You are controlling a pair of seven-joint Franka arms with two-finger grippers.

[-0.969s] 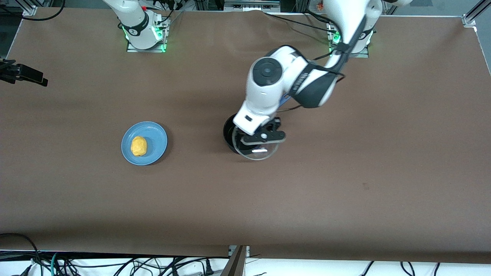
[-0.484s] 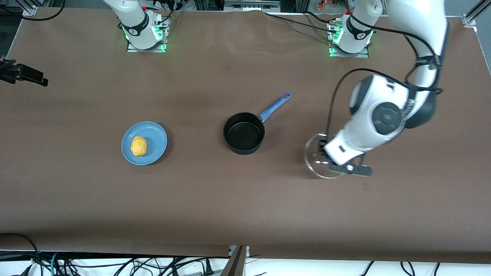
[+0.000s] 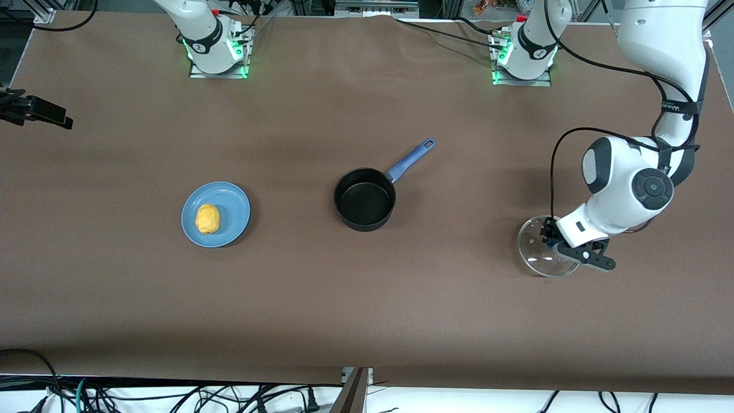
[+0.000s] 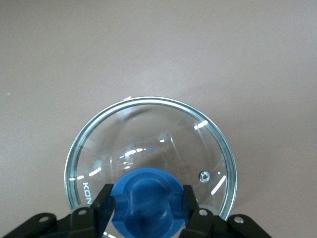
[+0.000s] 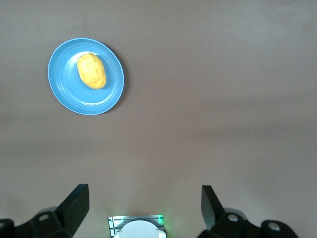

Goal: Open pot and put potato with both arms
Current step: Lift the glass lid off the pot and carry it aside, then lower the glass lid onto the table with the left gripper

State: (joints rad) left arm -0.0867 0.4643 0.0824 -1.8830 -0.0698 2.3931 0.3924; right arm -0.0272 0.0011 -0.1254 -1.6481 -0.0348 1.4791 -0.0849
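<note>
With its round glass lid carried off toward the left arm's end of the worktop, pinched by its blue knob in the left hand, the black blue-handled saucepan now stands open mid-worktop. On a blue plate, the yellow potato awaits the right hand, spread wide and waiting high above.

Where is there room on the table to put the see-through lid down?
The left gripper, shut on the lid, is over bare table toward the left arm's end. More bare cloth lies between the pot and the blue plate holding the potato. Nothing is crowded.
</note>
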